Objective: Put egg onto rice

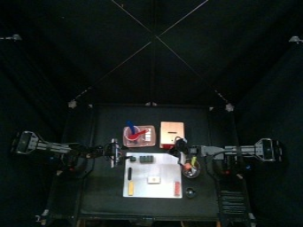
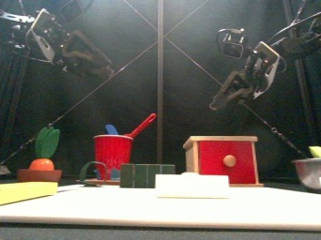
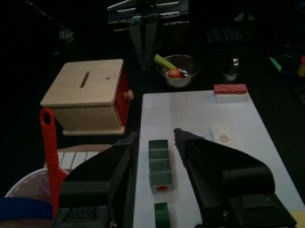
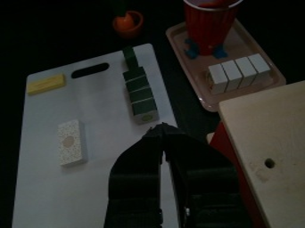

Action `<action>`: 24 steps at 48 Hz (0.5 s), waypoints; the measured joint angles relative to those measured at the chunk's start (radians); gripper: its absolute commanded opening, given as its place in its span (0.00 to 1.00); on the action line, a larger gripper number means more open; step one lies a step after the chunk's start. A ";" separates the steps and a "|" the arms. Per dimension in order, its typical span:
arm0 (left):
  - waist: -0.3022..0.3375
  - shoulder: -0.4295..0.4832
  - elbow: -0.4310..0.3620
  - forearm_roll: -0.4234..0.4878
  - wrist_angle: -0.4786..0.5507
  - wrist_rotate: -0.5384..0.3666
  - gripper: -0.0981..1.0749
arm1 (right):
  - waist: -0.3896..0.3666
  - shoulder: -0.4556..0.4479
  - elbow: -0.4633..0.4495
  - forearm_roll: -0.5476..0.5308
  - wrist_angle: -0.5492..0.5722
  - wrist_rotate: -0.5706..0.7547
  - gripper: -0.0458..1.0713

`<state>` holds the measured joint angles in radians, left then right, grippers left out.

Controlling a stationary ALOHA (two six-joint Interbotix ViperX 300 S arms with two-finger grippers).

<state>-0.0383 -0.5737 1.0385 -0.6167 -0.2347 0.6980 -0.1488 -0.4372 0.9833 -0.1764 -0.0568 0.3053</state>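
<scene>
Above board — tools (both) seemingly raised.

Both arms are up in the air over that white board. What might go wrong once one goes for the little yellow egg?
The egg lies flat at the edge of the white board, so jaws might nudge it off rather than lift it. The rice is a small white block; an egg released slightly off could slide off. The green block lies across the board from the egg but could still get bumped.
</scene>
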 measured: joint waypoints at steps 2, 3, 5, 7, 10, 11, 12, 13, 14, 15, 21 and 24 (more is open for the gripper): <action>0.002 0.000 0.003 0.000 0.000 0.000 0.76 | 0.000 0.002 0.000 -0.002 0.000 0.000 0.28; 0.003 0.000 0.003 0.000 0.000 0.000 0.76 | 0.002 0.000 0.000 0.000 0.000 0.000 0.28; 0.003 0.000 0.005 0.000 0.000 0.000 0.76 | 0.000 0.000 0.000 0.000 0.000 0.000 0.28; 0.003 0.000 0.006 0.000 0.000 0.000 0.76 | 0.000 0.000 0.000 0.000 0.000 0.000 0.28; 0.003 0.000 0.006 0.000 0.000 -0.002 0.76 | 0.002 0.000 0.000 -0.002 0.000 0.000 0.28; 0.003 0.000 0.006 0.000 0.000 -0.003 0.76 | 0.000 0.000 0.000 0.000 0.000 0.000 0.28; 0.003 0.000 0.006 0.000 0.000 -0.003 0.76 | 0.000 0.000 0.000 -0.002 0.000 0.000 0.28; 0.003 0.000 0.006 0.000 0.000 -0.003 0.76 | 0.002 0.002 0.000 -0.002 0.000 0.000 0.28; 0.003 0.000 0.006 0.000 0.000 -0.003 0.76 | 0.000 0.002 0.000 -0.002 0.000 0.000 0.28; 0.003 0.000 0.006 -0.002 0.000 -0.003 0.76 | 0.000 0.002 0.000 -0.002 0.000 0.000 0.28; 0.000 0.000 -0.008 -0.021 0.002 -0.005 0.76 | 0.000 0.000 0.000 -0.005 0.000 0.000 0.28; 0.000 0.000 -0.026 -0.052 0.008 -0.005 0.76 | 0.002 0.000 0.000 -0.003 0.000 0.000 0.28</action>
<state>-0.0383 -0.5737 1.0124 -0.6688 -0.2270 0.6934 -0.1473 -0.4372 0.9833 -0.1795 -0.0568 0.3053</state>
